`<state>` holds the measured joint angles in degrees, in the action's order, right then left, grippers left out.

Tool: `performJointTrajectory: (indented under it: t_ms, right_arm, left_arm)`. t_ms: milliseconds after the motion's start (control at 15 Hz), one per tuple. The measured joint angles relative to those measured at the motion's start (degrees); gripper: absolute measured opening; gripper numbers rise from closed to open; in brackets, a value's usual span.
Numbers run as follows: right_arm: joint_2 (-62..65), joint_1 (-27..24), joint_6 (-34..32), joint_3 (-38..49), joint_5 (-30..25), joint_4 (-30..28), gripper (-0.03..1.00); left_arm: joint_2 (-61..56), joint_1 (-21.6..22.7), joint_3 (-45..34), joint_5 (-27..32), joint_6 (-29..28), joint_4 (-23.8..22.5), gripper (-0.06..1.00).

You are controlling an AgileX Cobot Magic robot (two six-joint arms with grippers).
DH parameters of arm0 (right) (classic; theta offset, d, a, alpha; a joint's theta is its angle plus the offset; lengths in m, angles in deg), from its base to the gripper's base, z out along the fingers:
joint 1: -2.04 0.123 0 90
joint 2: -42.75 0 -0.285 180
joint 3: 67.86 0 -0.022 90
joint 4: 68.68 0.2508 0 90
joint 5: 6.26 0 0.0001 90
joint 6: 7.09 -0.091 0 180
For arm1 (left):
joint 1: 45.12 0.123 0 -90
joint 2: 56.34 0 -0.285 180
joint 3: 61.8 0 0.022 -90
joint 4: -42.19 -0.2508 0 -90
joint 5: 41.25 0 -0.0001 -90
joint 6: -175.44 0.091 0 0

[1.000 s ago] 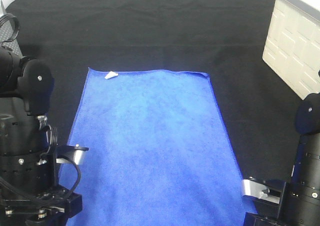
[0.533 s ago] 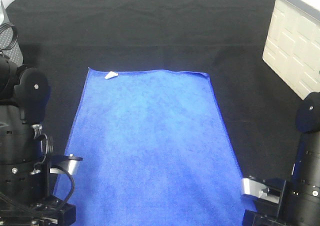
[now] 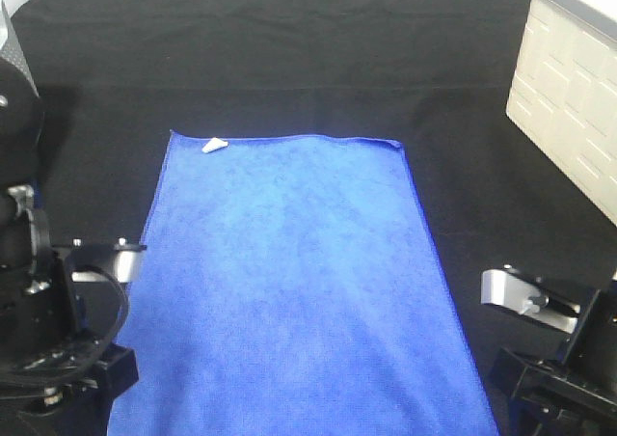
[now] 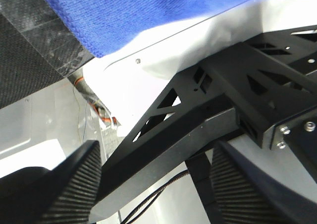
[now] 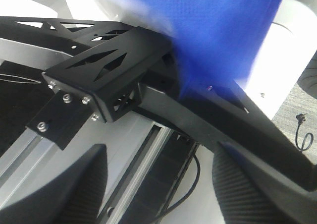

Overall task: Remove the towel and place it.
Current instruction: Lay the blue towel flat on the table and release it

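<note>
Towel point(image 3: 289, 282) lies flat, mid-table on the black cloth point(image 3: 289, 40), with the white tag point(image 3: 213, 146) at its far left corner. My left gripper point(image 4: 153, 184) and right gripper point(image 5: 158, 189) are both spread wide, nothing between the pads. I sit low at the near edge, one arm off each near corner, likely so each can pinch a corner and lift evenly. Towel not yet gripped.

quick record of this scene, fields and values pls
towel: spread flat on black cloth, not held
tag: white, at towel's far left corner
left gripper: open, empty
right gripper: open, empty
box: cream, far right, apart from towel
</note>
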<state>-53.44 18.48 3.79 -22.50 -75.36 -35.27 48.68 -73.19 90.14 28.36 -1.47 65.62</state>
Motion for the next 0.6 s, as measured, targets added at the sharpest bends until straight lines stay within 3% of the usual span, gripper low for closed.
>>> performJointTrajectory:
  t_ms: [333, 600]
  right_arm:
    - [8.37, 0.0, -2.86, 0.06, 0.29, -1.83, 0.6]
    - [16.67, 0.0, -3.95, -4.7, 3.55, -2.98, 0.6]
  left_arm:
    - [-3.9, 0.0, 0.0, 0.06, -0.46, 0.17, 0.6]
    - [-7.16, 0.0, 2.81, 0.23, -0.46, -5.67, 0.6]
